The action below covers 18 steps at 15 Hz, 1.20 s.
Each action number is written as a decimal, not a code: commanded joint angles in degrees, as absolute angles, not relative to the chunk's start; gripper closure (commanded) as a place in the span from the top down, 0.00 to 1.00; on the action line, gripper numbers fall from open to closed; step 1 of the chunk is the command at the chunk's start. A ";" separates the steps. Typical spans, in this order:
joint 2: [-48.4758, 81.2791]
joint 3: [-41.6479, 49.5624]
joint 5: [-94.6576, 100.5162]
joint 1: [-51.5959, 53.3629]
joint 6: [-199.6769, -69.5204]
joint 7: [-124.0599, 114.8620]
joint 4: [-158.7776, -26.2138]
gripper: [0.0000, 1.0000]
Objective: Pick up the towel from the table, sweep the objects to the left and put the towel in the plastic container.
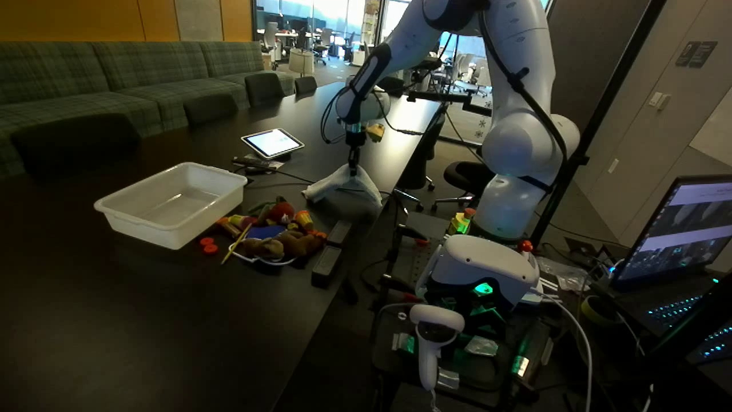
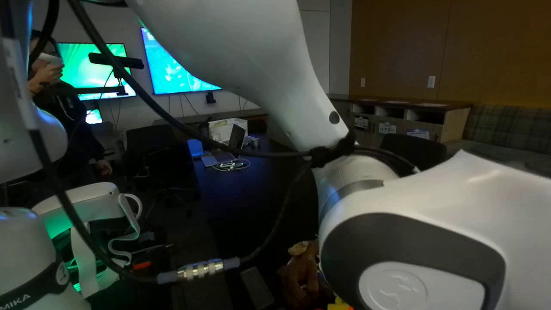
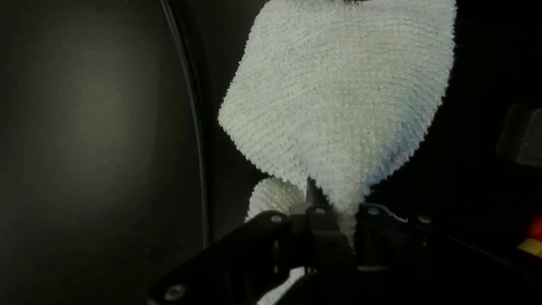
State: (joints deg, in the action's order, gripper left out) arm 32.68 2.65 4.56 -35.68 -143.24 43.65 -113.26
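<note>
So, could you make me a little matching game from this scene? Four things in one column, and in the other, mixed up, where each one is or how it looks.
Things
1) towel
2) plastic container
3) tablet
4) two small discs

Places and looks
A) has a bright, lit screen
B) pinched in the gripper
C) red, lying on the table
D) white, rectangular and open-topped

Right pairs: 1-B, 2-D, 3-A, 4-C

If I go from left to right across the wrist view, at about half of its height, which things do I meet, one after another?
Dark cable → white towel → grey block, partly cut off by the picture's right edge.
</note>
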 commanded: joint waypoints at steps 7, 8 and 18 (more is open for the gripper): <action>13.01 8.25 1.50 -35.07 -125.62 59.32 -119.79 0.07; 12.55 9.16 2.69 -34.14 -124.63 59.72 -120.12 0.07; 15.17 15.17 15.27 -26.67 -126.51 59.81 -125.55 0.07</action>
State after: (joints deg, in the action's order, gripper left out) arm 14.68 13.33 12.40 -28.99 -124.77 59.26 -123.69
